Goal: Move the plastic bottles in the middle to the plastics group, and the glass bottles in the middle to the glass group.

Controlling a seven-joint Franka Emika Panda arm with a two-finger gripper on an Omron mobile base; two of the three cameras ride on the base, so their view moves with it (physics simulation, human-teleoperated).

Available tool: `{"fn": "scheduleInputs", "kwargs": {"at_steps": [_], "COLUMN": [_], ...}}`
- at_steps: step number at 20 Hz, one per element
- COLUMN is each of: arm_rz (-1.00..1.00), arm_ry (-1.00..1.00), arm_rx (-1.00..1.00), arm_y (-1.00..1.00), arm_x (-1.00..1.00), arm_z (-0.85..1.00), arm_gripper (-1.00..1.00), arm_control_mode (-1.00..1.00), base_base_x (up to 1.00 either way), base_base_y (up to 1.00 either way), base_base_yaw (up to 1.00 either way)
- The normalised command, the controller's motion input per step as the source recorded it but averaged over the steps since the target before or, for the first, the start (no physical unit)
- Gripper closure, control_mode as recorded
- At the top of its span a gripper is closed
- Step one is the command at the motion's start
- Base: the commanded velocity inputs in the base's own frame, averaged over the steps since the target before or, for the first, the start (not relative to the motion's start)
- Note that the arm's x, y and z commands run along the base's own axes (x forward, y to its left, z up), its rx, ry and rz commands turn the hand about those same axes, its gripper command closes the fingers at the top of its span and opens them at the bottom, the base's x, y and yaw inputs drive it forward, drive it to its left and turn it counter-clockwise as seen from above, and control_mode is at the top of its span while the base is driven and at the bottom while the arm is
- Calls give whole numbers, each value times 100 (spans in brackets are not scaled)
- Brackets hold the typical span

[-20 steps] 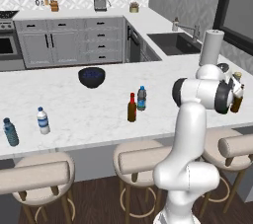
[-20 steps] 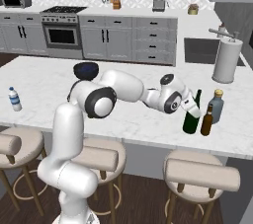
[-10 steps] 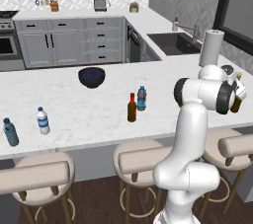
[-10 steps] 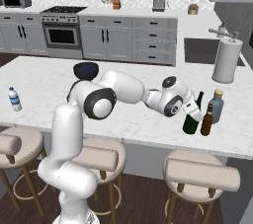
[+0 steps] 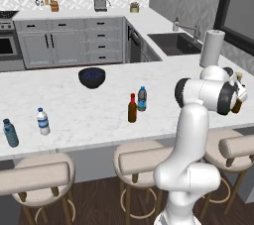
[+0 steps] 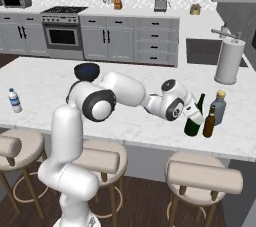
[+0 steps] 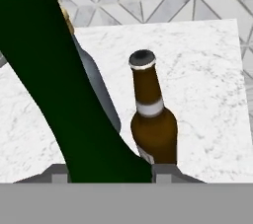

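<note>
The wine bottle (image 6: 192, 119) is sitting at the right end of the counter (image 6: 45, 88), tilted, with its neck leaning away from the arm. The gripper (image 6: 194, 116) is pressing against its body; in the hand view the dark green glass (image 7: 59, 99) is running up between the fingers, so the claw is pinching it. Just beside it the amber bottle (image 6: 209, 123) is standing upright, and the grey bottle (image 6: 218, 107) with the tan cap is standing right behind that one. In the hand view the amber bottle (image 7: 152, 119) is showing a pale neck band and an open dark mouth, with the grey bottle (image 7: 99, 90) partly hiding behind the green one.

Well apart, in the middle of the counter, the red-capped bottle (image 5: 132, 108) and the water bottle (image 5: 142, 98) are standing close together, upright. At the far left edge two more blue-capped bottles are waiting: the white-labelled one (image 5: 43, 121) and the bluish one (image 5: 10, 133).

A dark bowl (image 5: 92, 77) is resting farther back on the counter. A paper-towel roll (image 6: 229, 61) is standing beyond the glass bottles, near the sink (image 5: 176, 43).
</note>
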Motion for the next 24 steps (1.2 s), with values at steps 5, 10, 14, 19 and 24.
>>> {"fn": "scheduleInputs", "kwargs": {"at_steps": [5, 10, 14, 19, 24], "arm_rz": [-5, -3, -2, -4, -11], "arm_ry": [3, 2, 6, 2, 4], "arm_rx": [0, 0, 0, 0, 0], "arm_y": [38, 19, 18, 21, 10], "arm_x": [-1, -2, -12, -10, -16], "arm_z": [-39, -18, -7, 1, 4], "arm_gripper": [-100, -100, -100, -100, -100], "arm_control_mode": [-100, -100, -100, -100, -100], "base_base_x": [0, 0, 0, 0, 0], "base_base_y": [0, 0, 0, 0, 0], "base_base_yaw": [0, 0, 0, 0, 0]}}
